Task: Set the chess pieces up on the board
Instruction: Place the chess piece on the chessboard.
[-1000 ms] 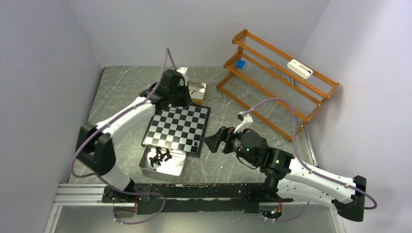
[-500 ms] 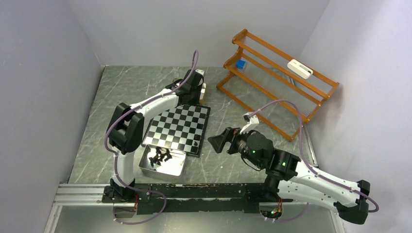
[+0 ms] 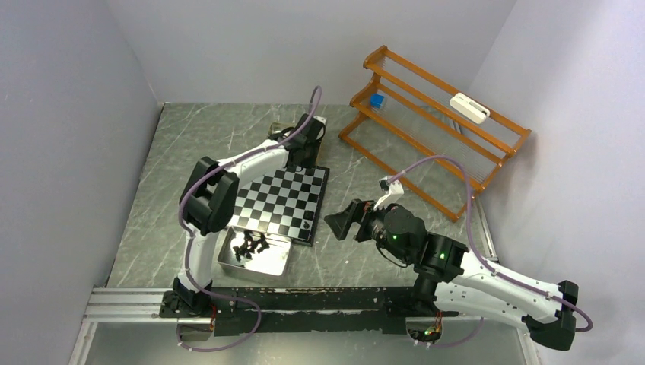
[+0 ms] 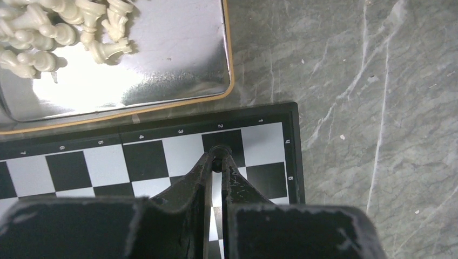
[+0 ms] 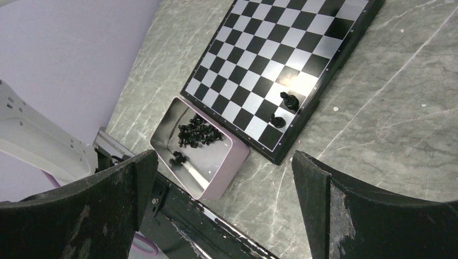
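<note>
Grey-lilac walls (image 3: 76, 114) close in a grey, white-veined stone table (image 3: 190, 152), with an orange wire rack (image 3: 426, 114) standing at its far right. The left arm (image 3: 243, 161), which a second ago lay low with its elbow out toward the left wall, now has that elbow lifted beside the board's left edge and reaches farther right. The right arm (image 3: 487, 277) has shifted only slightly to the right. The board (image 3: 278, 201) lies flat mid-table where it was. The near tray (image 3: 275, 266) at the board's near left corner and the far tray (image 4: 162, 65) just beyond its far edge have not moved either. The right gripper (image 3: 342, 220) hangs beside the board's near right corner, jaws spread wide and empty, as before. The left gripper (image 4: 217, 162) has come from the far tray's edge to the board's far right corner. Its jaws are pressed almost together over a dark square; whether a piece sits between the tips I cannot tell. Cream pieces (image 4: 48, 32) are heaped in the far tray, black pieces (image 3: 249, 245) in the near one, and two black ones (image 5: 290, 100) stand on the board's near right corner. A blue block (image 3: 376, 99) and a white object (image 3: 468, 107) rest on the rack.
</note>
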